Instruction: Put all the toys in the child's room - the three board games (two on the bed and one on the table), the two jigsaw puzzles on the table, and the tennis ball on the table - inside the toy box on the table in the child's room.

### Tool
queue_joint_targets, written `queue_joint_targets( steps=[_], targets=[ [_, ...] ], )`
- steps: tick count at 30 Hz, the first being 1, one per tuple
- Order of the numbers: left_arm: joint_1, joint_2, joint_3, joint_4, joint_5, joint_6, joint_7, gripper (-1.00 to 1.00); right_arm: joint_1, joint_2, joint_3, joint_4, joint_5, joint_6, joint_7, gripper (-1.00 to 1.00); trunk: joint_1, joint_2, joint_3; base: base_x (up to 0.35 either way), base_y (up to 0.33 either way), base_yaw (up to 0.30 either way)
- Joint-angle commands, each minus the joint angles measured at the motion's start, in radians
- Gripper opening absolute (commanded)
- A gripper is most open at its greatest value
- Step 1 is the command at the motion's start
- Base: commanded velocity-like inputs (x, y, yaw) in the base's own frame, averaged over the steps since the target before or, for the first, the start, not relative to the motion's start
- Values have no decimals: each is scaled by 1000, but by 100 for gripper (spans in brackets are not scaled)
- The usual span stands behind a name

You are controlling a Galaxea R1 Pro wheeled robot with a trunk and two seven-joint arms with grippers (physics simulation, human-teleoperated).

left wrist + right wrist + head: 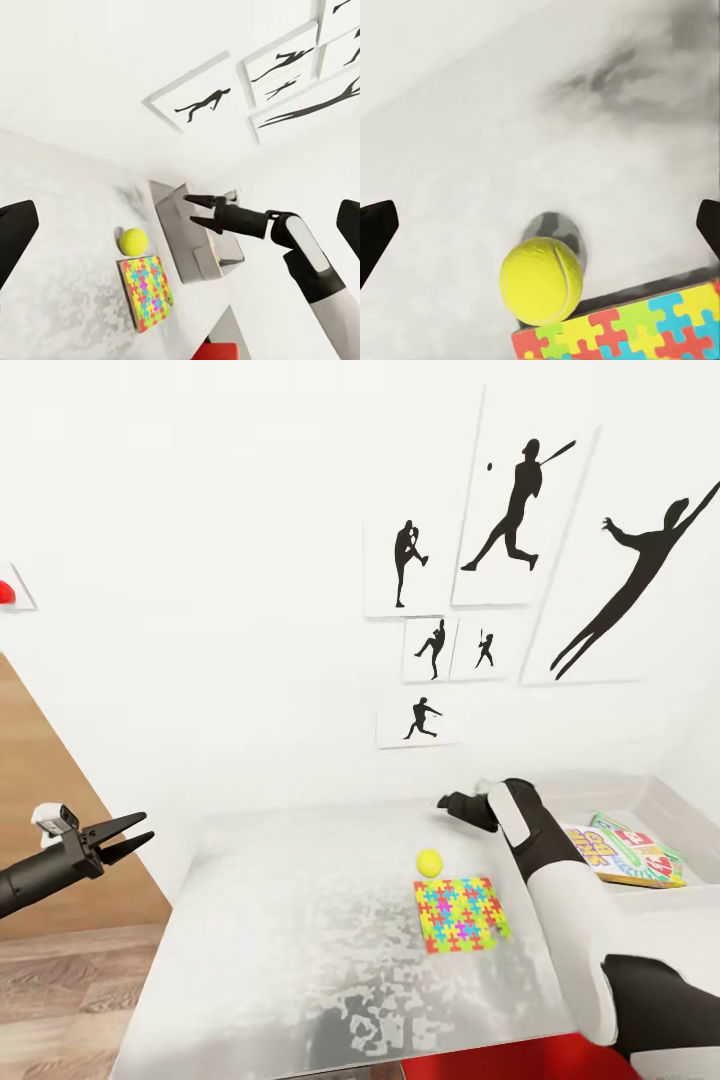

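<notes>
Right arm's white forearm cuts across the head view and covers the toy box's left end and part of its contents. What shows inside the box: at least two board games, overlapping, yellow-green-red print, lying flat, their left part behind the arm. Can't tell if anything else is in the box. From the left wrist view the box is seen end-on; interior mostly hidden by its near wall, only a sliver of colour at the far side.

Right end effector hangs above the back of the worktop, just left of the box. Left wrist view shows its two fingers spread apart, nothing between them: released. In the right wrist view only the dark finger edges show at the frame sides.

Left end effector is out past the worktop's left edge, over the wood floor, fingers parted, empty.

Tennis ball sits on the light grey worktop, just behind the jigsaw puzzle. Right wrist view: ball right at the puzzle's edge; touching or a hair apart, can't tell. The puzzle lies flat, one sheet visible; its right edge runs close to the arm.

Worktop's front edge is cut off at the frame bottom; a red object pokes out below it, unidentifiable. Black baseball-silhouette prints on the white wall behind.
</notes>
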Motion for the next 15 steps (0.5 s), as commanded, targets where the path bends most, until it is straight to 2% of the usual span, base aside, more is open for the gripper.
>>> queue_joint_targets(
  steps=[1, 6, 12, 15],
  targets=[
    [-1, 0, 1, 0, -2, 4, -4, 100, -2, -2, -4, 1, -12, 1, -26, 100, 1, -2, -2, 0, 0, 0],
    [-1, 1, 1, 0, -2, 4, -5, 100, 0, -10, -6, 7, -11, -3, -93, 100, 1, -2, -2, 0, 0, 0],
    [-1, 2, 1, 0, -2, 5, -5, 100, 6, -46, -7, 10, -19, -4, -108, 100, 1, -2, -7, 0, 0, 0],
    [-1, 3, 1, 0, -2, 5, -5, 100, 8, -53, -7, 10, -20, -5, -109, 100, 1, -2, -11, 0, 0, 0]
  ],
)
